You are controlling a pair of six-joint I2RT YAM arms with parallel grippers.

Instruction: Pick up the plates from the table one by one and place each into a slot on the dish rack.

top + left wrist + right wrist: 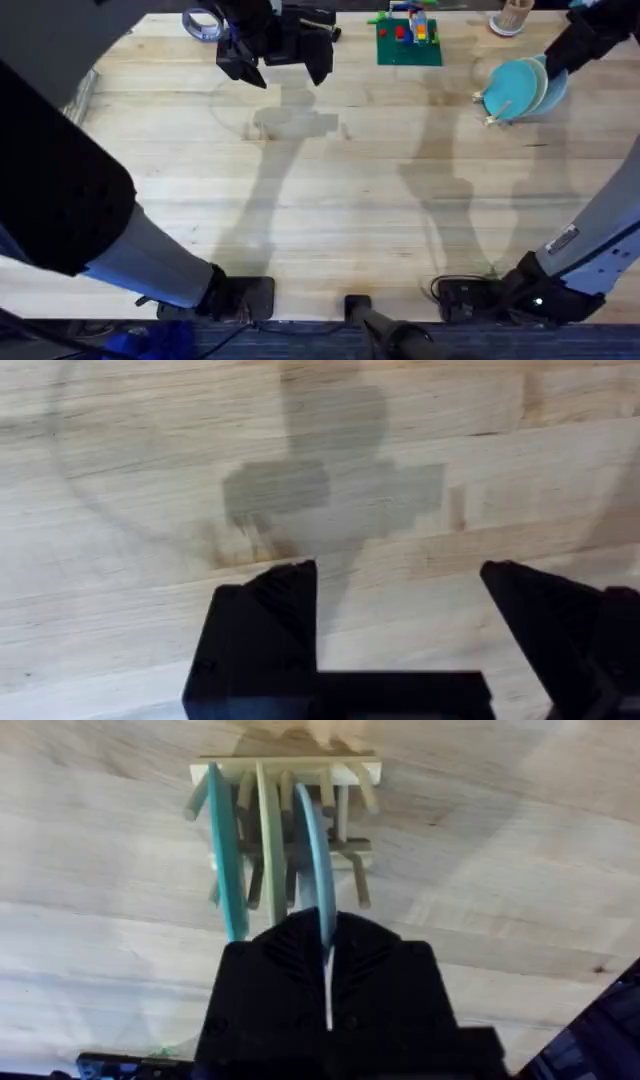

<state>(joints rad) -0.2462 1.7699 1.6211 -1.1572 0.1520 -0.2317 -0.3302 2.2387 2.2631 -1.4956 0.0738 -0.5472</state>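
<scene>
The dish rack (pixel 489 117) stands at the table's (pixel 330 200) far right, and in the right wrist view its pegs and base (pixel 290 768) are seen end-on. A teal-blue plate (pixel 508 90) (pixel 225 850) stands on edge in one slot. A cream-yellow plate (pixel 269 830) stands in the slot beside it. The pale blue plate (pixel 553 88) (pixel 314 845) stands upright in a further slot, and my right gripper (pixel 547 70) (pixel 326 960) is shut on its rim. My left gripper (pixel 282 68) (pixel 400 595) hangs open over bare wood at the far left-centre, holding nothing.
A green toy-brick baseplate (pixel 408 42) lies at the far edge between the two grippers. A tape roll (pixel 203 22) sits at the far left and a cup of sticks (pixel 515 14) at the far right. Both arm bases stand at the near edge.
</scene>
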